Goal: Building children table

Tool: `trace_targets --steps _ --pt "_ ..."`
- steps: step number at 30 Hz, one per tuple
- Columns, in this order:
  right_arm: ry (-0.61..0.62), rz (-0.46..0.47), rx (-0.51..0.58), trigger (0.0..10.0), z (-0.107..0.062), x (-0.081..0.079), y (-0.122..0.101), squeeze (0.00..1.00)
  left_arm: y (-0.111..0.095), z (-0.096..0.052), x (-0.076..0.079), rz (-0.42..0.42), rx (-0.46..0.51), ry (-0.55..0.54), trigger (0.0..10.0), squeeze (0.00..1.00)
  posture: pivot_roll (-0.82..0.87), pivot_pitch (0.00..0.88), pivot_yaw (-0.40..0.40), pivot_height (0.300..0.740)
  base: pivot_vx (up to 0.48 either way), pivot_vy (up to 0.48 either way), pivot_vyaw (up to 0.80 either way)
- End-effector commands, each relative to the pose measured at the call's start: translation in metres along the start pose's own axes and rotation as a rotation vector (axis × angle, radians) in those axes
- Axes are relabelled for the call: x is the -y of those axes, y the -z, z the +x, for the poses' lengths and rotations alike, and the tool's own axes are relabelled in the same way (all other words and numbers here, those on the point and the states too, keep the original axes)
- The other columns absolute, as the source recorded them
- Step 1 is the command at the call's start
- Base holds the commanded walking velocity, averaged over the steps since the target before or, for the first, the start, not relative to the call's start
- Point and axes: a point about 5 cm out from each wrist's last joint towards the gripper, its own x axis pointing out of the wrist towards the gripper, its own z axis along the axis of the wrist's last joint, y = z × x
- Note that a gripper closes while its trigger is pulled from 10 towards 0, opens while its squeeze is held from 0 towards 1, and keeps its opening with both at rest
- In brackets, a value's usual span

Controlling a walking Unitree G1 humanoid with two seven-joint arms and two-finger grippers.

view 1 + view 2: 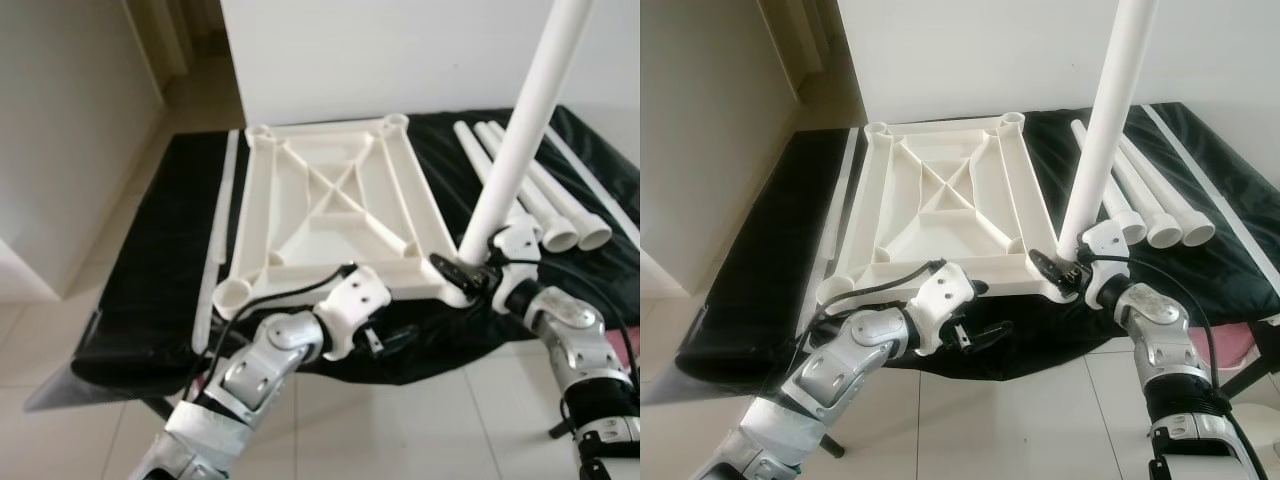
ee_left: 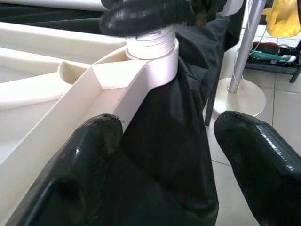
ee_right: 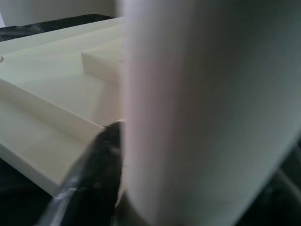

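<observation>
Black cloth point(image 1: 150, 250) over tiled floor point(image 1: 420, 420)

Right tool point(image 1: 1065, 268) grips upright leg point(image 1: 1102, 125) at upturned tabletop's point(image 1: 940, 205) corner.

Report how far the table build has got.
Done: the tabletop lies upside down on the black cloth. In hand: the right gripper holds one leg upright in the near right corner socket; the left gripper is open by the near edge. Left: three legs lie beside it, three sockets empty.
</observation>
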Motion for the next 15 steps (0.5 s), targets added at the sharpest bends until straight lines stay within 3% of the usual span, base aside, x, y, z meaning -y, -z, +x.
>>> trace_targets --steps 1,15 --pt "-0.013 -0.019 -0.009 0.0 0.000 0.001 0.000 0.00 0.001 -0.002 -0.008 0.016 -0.005 -0.085 10.0 0.00 -0.08 0.000 0.062 0.740 0.000 0.000 0.00" --pt "0.009 0.047 -0.025 0.0 -0.006 -0.002 0.010 0.00 -0.001 -0.003 -0.010 0.021 0.008 -0.086 10.0 0.00 -0.09 0.000 0.060 0.740 0.000 0.000 0.00"
